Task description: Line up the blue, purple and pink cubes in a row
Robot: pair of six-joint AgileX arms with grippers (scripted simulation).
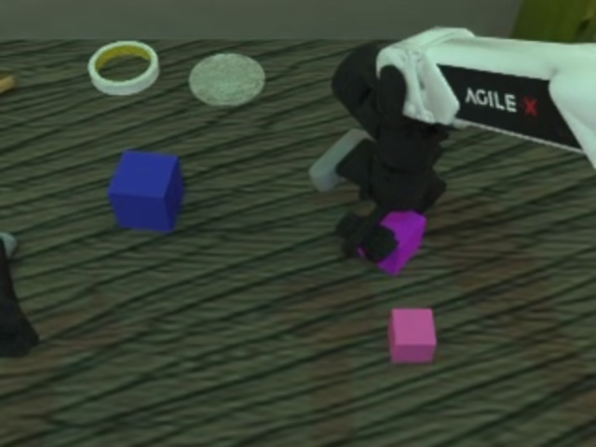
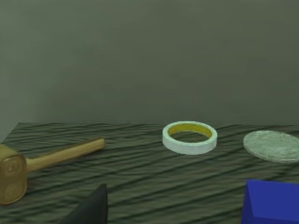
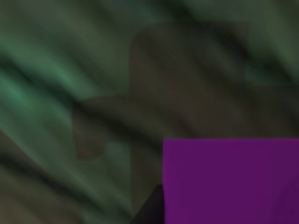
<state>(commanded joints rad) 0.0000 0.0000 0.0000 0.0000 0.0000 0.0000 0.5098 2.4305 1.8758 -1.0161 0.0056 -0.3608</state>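
Purple cube (image 1: 402, 240): vivid magenta, tilted, held in the right end effector (image 1: 377, 237) near the desk's (image 1: 279, 372) middle, right of centre.
Blue cube (image 1: 145, 189): largest, deep blue, resting on the left side.
Pink cube (image 1: 412, 334): smallest, lighter, resting just below the purple one, apart from it.
Left end effector (image 1: 11, 321): parked at the left edge; fingers cannot be told.
Left wrist view: a wooden mallet (image 2: 32, 165), beside the tape ring (image 2: 189, 137) and grey disc (image 2: 273, 145).
Right wrist view: purple face (image 3: 231, 179) close up, above a shadow.

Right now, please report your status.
Right hand shut on matte purple cube, tilted. Left hand parked at left edge. Deep blue cube, small pink cube apart, untouched.
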